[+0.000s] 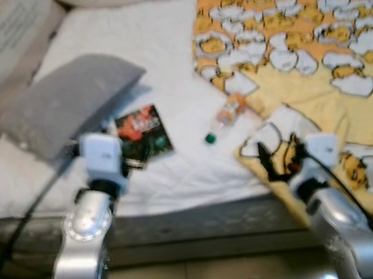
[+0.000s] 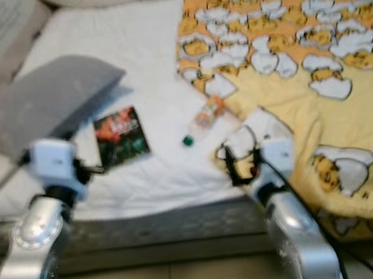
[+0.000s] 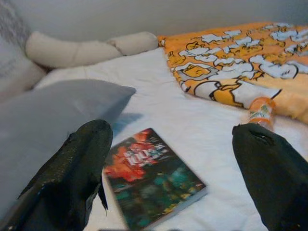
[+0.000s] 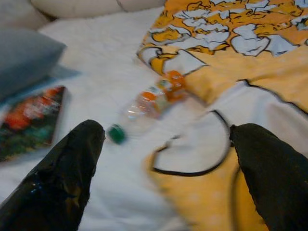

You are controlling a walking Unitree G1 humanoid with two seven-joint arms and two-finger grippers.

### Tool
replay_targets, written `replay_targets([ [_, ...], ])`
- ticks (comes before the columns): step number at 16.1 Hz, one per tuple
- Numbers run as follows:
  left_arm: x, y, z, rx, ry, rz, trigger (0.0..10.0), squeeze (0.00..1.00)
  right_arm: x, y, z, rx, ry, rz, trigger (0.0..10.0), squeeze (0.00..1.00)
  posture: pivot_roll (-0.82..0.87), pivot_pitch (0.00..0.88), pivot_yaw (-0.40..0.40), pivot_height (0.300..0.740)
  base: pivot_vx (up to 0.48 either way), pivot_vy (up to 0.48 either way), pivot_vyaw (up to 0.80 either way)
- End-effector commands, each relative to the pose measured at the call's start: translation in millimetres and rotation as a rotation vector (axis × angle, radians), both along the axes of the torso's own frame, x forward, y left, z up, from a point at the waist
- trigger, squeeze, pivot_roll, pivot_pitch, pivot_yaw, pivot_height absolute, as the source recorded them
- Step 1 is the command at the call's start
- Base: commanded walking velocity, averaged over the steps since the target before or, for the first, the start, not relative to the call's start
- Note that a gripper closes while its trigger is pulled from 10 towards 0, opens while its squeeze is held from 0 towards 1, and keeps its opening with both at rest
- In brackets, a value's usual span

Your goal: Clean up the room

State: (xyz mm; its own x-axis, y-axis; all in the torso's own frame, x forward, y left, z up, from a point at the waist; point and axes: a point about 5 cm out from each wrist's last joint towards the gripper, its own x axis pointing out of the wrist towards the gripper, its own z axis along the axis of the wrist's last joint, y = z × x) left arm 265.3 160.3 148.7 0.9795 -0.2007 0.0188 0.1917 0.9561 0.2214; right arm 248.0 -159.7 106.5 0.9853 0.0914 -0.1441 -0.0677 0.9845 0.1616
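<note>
- Bed with a white quilted mattress cover (image 1: 155, 61): it spans the scene before the robot, its near edge running just ahead of both silver arms.
- Yellow-orange blanket printed with white-and-yellow cartoon figures (image 1: 312, 47): covers the right part of the bed and hangs over the near edge on the right.
- Grey rectangular pillow (image 1: 71, 99): lies on the left part of the bed, one corner close to the book.
- Paperback book with a dark green and red cover (image 1: 143, 133): lies flat on the white cover, just beside the pillow's near corner.
- Clear plastic bottle with an orange label and a green cap (image 1: 225, 117): lies on its side on the white cover, the cap end pointing toward the near edge, the other end touching the blanket's edge; it sits between the book and the blanket.
- Cream bolster pillows (image 3: 82, 48): lie along the head of the bed.
- Left gripper (image 3: 183, 178): held over the near edge of the bed, fingers (image 3: 72, 178) spread wide apart and empty, the book lying in line between them.
- Right gripper (image 4: 163, 183): held above the blanket's near corner, fingers (image 4: 62, 178) spread wide and holding nothing; the bottle lies just ahead of it.
</note>
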Motion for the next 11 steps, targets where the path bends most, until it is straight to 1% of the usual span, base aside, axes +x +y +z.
replay_targets([
  [1,-1.6,0.1,3,0.03,-0.022,0.012,10.0,0.0,0.9,8.7,8,0.034,-0.025,0.029,10.0,0.0,-0.03,0.036,0.015,0.74,0.0,-0.48,0.0],
  [2,-1.8,-0.1,3,0.01,-0.016,0.016,10.0,0.0,0.7,9.6,9,0.037,-0.026,0.032,10.0,0.0,-0.03,0.035,0.018,0.74,0.0,-0.48,0.0],
  [3,-2.7,0.1,3,-0.063,-0.018,0.02,10.0,0.0,0.5,11.9,10,0.027,-0.025,0.052,10.0,0.0,-0.03,0.035,0.021,0.74,0.0,0.0,0.0],
  [4,-2.8,0.4,3,-0.081,-0.011,0.023,10.0,0.0,0.5,12.2,10,0.022,-0.022,0.057,10.0,0.0,-0.03,0.032,0.024,0.74,0.0,0.0,0.0],
  [6,-2.9,1.4,4,-0.037,-0.012,0.02,10.0,0.0,1.7,13.5,9,-0.003,-0.013,0.083,10.0,0.0,-0.02,0.03,0.026,0.74,0.0,0.0,0.0],
  [7,-3.7,2.9,6,-0.047,-0.027,0.022,10.0,0.0,2.8,16.9,11,0.008,-0.014,0.103,10.0,0.0,-0.02,0.029,0.027,0.74,0.0,0.0,0.0],
  [8,-2.9,4.6,6,-0.074,-0.018,0.034,10.0,0.0,4.2,19.8,11,0.016,-0.011,0.113,10.0,0.0,-0.02,0.028,0.028,0.74,0.0,0.0,0.0],
  [9,-1.7,5.5,3,-0.062,0.013,0.037,10.0,0.0,5.0,23.3,12,0.028,-0.012,0.126,10.0,0.0,-0.01,0.029,0.028,0.74,0.0,0.0,0.0],
  [10,-2.1,5.9,3,-0.052,0.009,0.033,10.0,0.0,5.5,27.1,12,0.014,-0.014,0.149,10.0,0.0,-0.01,0.027,0.028,0.74,0.0,0.0,0.0],
  [11,-3.8,6.2,5,-0.063,-0.015,0.023,10.0,0.0,5.9,31.6,12,-0.016,-0.012,0.184,10.0,0.0,-0.01,0.025,0.027,0.74,0.0,0.0,0.0],
])
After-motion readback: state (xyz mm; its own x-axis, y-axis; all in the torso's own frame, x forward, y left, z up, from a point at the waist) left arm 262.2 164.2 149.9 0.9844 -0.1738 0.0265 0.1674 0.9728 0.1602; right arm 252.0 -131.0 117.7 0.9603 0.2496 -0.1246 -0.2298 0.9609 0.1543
